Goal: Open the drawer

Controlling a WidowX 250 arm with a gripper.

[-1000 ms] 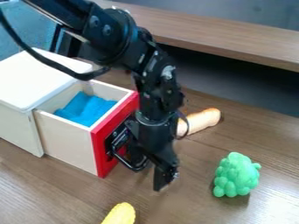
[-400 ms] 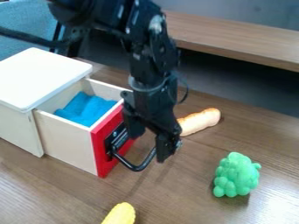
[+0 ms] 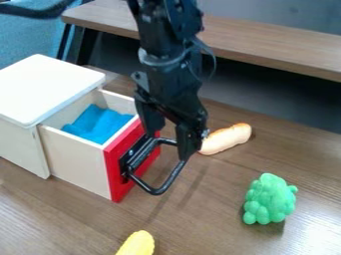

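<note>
The drawer (image 3: 75,158) stands pulled out of its white-topped box, with a red front (image 3: 118,183) and a blue cloth (image 3: 97,125) inside. A black loop handle (image 3: 174,174) sticks out from that front, towards the right. My gripper (image 3: 171,135) is open above the handle's upper part, its two fingers spread apart and pointing down. One finger is near the red front's upper corner; the other overlaps the handle's far side in the view, and whether they touch I cannot tell.
Behind the gripper lies a bread-like toy (image 3: 228,138). A green lumpy toy (image 3: 269,199) stands at the right, and a yellow toy (image 3: 138,244) is at the bottom edge. A wooden ledge (image 3: 279,45) runs across the back.
My gripper has risen from low beside the handle, uncovering more of the loop and the red front. The drawer stays pulled out the same amount.
</note>
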